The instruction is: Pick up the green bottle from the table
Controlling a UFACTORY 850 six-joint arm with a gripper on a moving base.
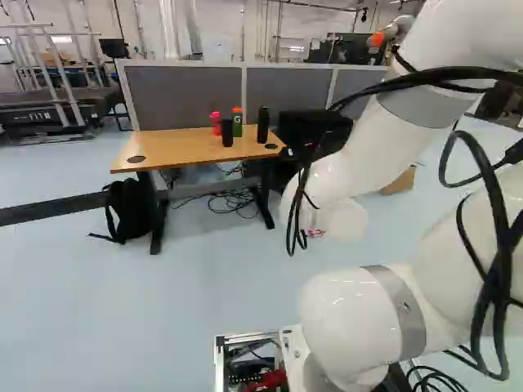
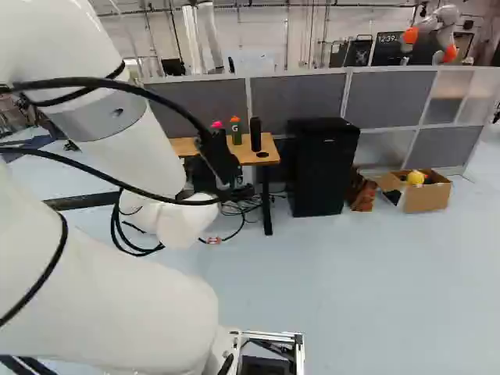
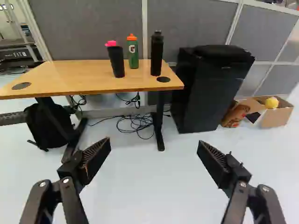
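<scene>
Gripper (image 2: 222, 166) open, fingers spread wide, facing table (image 3: 70, 79) from well short of its near edge. Green bottle (image 3: 133, 56), orange cap, upright near table's far edge, toward corner by black cabinet (image 3: 210, 93). Black bottle (image 3: 157, 56) closer to that corner. Other side: black tumbler (image 3: 117, 63), pink bottle (image 1: 215, 124) behind it. Black backpack (image 3: 46, 127) on floor near table's opposite end.
</scene>
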